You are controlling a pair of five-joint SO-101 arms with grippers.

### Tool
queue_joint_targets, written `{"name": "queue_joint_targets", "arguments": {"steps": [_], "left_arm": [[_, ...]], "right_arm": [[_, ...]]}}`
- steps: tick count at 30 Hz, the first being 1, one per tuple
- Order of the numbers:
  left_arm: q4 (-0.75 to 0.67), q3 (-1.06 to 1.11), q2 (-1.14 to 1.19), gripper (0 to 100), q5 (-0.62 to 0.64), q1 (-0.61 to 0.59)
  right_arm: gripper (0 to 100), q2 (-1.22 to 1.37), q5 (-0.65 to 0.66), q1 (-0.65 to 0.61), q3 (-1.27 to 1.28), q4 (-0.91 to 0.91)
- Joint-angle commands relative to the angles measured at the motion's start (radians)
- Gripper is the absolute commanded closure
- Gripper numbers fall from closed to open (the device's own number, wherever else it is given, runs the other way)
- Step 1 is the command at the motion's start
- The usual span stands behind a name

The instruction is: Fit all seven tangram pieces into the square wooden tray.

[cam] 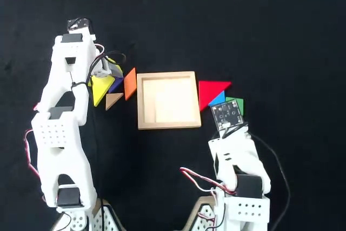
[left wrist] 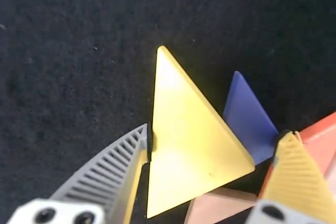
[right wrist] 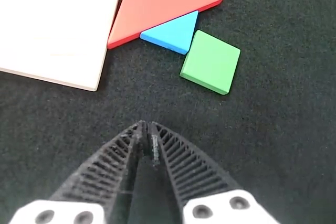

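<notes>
**Left to right.** We see the left gripper point(left wrist: 215, 132), jaws spread astride the yellow triangle point(left wrist: 184, 145), one finger point(left wrist: 126, 166) touching its edge. We judge it poised to grasp. The dark blue piece point(left wrist: 247, 119), tan triangle point(cam: 112, 100) and orange piece point(cam: 130, 82) cluster just beside the left edge of the wooden tray point(cam: 166, 74), which lies mid-table, unfilled. The red triangle point(cam: 212, 89), blue triangle point(cam: 217, 99) and green square point(cam: 237, 103) huddle at its right edge, within easy reach of the right gripper point(right wrist: 147, 128), which is clenched on nothing.
</notes>
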Motion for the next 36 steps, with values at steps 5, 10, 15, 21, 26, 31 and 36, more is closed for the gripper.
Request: {"name": "queue_joint_targets", "arguments": {"steps": [5,10,15,21,26,31,36], "left_arm": [[0.069,-0.085,0.054,63,0.009,0.013],[0.14,-0.188,0.127,63,0.014,0.008],[0.158,-0.229,0.15,63,0.043,-0.002],[0.157,-0.231,0.15,63,0.043,-0.008],[0.158,-0.226,0.144,63,0.044,-0.021],[0.157,-0.225,0.133,63,0.074,-0.056],[0.153,-0.2,0.129,63,0.074,-0.05]], "right_arm": [[98.7,-0.064,0.008,0.009,0.002,0.003],[98.7,-0.062,0.008,0.009,0.002,0.003],[98.7,-0.062,0.008,0.009,0.002,0.003],[98.7,-0.062,0.008,0.009,0.002,0.003],[98.7,-0.062,0.008,0.009,0.002,0.003],[98.7,-0.062,0.008,0.009,0.002,0.003],[98.7,-0.062,0.008,0.009,0.002,0.003]]}}
